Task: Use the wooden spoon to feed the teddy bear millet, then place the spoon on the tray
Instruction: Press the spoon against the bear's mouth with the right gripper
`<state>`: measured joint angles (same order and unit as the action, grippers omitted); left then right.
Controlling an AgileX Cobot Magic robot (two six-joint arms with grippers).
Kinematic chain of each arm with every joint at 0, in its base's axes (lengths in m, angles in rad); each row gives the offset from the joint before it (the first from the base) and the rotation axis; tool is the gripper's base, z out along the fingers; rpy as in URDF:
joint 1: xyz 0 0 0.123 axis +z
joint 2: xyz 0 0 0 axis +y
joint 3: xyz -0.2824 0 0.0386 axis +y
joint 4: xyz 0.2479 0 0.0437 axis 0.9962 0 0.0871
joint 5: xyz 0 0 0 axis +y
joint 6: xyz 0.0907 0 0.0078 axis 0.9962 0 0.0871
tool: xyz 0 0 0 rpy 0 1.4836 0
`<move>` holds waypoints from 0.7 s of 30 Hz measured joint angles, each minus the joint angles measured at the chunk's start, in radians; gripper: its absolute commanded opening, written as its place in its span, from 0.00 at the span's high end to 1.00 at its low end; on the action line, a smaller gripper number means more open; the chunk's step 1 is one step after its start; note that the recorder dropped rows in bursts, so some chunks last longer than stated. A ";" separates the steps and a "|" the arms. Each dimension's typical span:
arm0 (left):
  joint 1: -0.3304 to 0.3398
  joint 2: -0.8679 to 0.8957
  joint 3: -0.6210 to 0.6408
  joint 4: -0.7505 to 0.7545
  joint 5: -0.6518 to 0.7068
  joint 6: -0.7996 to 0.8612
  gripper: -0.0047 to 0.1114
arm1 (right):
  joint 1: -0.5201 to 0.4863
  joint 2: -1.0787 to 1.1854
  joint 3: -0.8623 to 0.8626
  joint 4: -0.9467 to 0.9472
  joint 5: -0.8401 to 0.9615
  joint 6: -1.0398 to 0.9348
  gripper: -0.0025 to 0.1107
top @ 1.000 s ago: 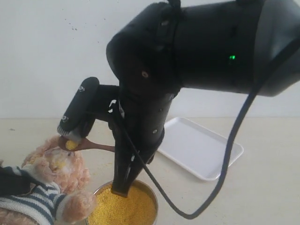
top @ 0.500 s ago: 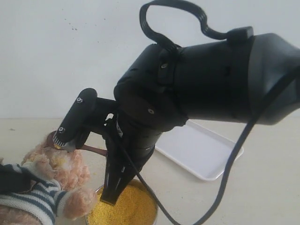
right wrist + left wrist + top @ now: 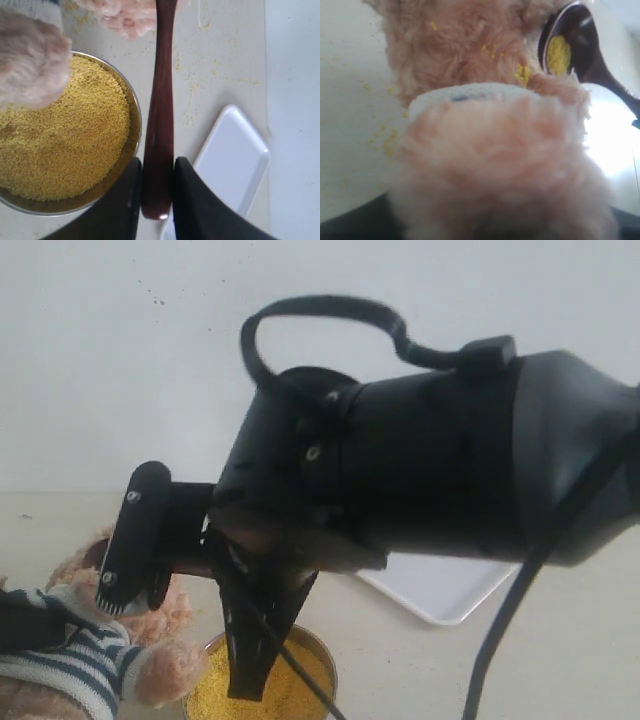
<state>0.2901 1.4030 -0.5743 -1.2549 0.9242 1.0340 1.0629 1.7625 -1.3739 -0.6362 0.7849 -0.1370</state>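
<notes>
The teddy bear sits at the lower left in its striped shirt, and its fur fills the left wrist view. My left gripper's jaws are buried under that fur, and a black part lies across the bear's body. My right gripper is shut on the end of the wooden spoon. The spoon's bowl holds a little millet right beside the bear's face. The round metal bowl heaped with millet stands under the right arm. The white tray lies behind it.
The bulky black right arm blocks most of the exterior view, and its wrist camera covers the spoon's bowl there. Loose grains lie on the table and on the bear's fur. A bear paw overlaps the metal bowl's rim.
The right arm has swung lower and to the left, carrying the spoon down against the bear's face. The spoon's bowl, visible earlier, is now behind the wrist camera. The bear has stayed put.
</notes>
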 measured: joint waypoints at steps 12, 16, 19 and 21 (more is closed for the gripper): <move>0.000 0.000 0.000 0.000 0.000 0.000 0.92 | 0.064 0.000 0.036 -0.286 0.006 0.252 0.98; 0.000 0.000 0.000 0.000 0.000 0.000 0.92 | 0.064 0.000 0.036 -0.328 0.031 0.256 0.98; 0.000 0.000 0.000 0.000 0.000 0.001 0.92 | 0.064 0.000 0.036 -0.346 0.035 0.258 0.98; 0.000 0.000 0.000 0.000 0.000 0.001 0.92 | 0.064 0.000 0.036 -0.348 0.035 0.258 0.98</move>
<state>0.2901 1.4030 -0.5743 -1.2549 0.9242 1.0347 1.1265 1.7625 -1.3374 -0.9843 0.8200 0.1205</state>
